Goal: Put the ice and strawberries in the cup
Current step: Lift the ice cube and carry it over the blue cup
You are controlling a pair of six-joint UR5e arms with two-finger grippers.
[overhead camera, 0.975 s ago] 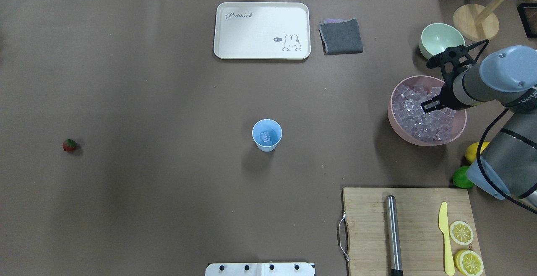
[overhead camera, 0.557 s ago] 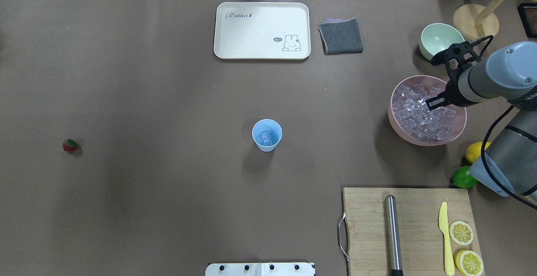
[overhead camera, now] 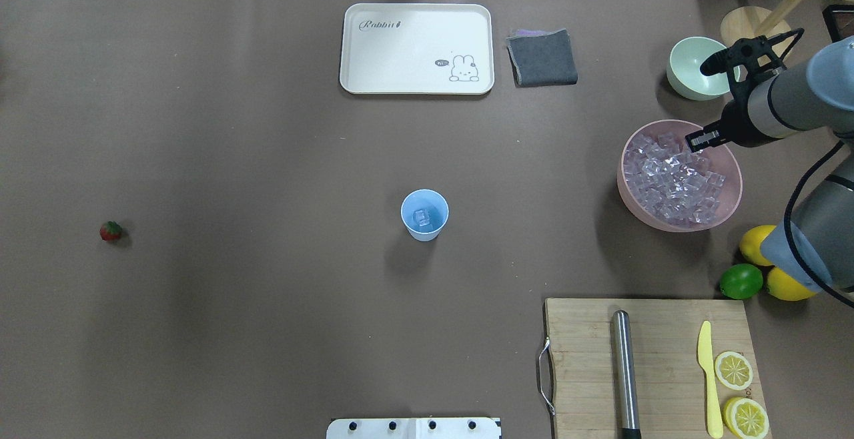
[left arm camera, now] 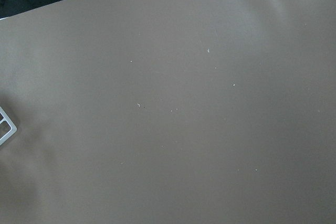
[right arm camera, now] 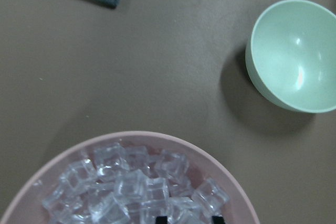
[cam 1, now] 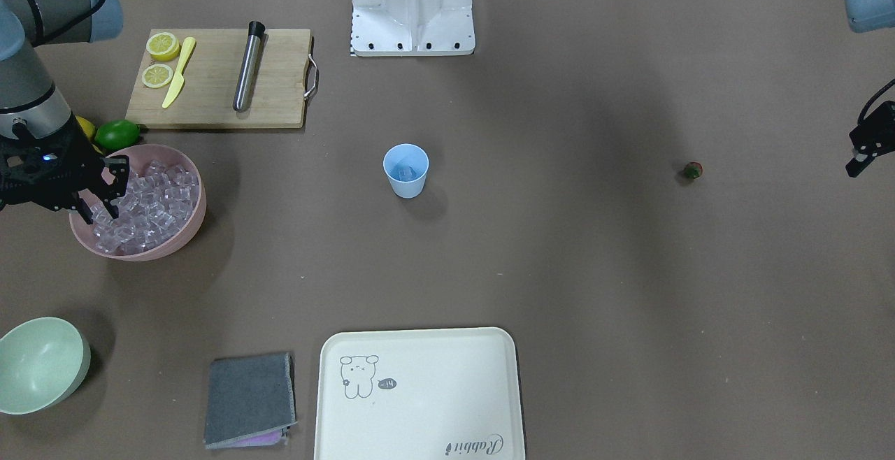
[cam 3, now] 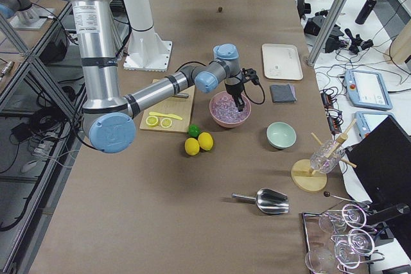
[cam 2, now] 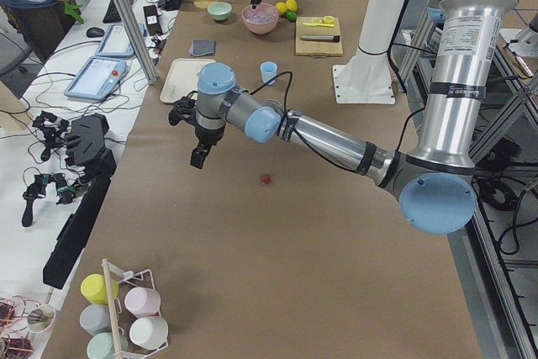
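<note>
The light-blue cup (overhead camera: 424,214) stands upright mid-table with an ice cube (overhead camera: 421,216) inside; it also shows in the front view (cam 1: 405,170). More ice (overhead camera: 677,175) fills the pink bowl (overhead camera: 624,185) at the right. My right gripper (overhead camera: 700,140) hangs closed on what looks like an ice cube over the bowl's far right part, its fingertips (right arm camera: 161,219) just above the other cubes. The strawberry (overhead camera: 111,231) lies alone far left. My left gripper (cam 1: 858,158) hovers above the table beyond the strawberry (cam 1: 692,170); I cannot tell whether it is open or shut.
A pale green bowl (overhead camera: 694,69) sits behind the pink bowl. A grey cloth (overhead camera: 542,57) and a cream tray (overhead camera: 417,49) lie at the far edge. Two lemons and a lime (overhead camera: 740,281) sit beside a cutting board (overhead camera: 587,359) bearing a steel rod, knife and lemon halves.
My right gripper has moved from over the middle of the ice to the bowl's far right part. The cup, the strawberry and the ice in the cup have not moved.
</note>
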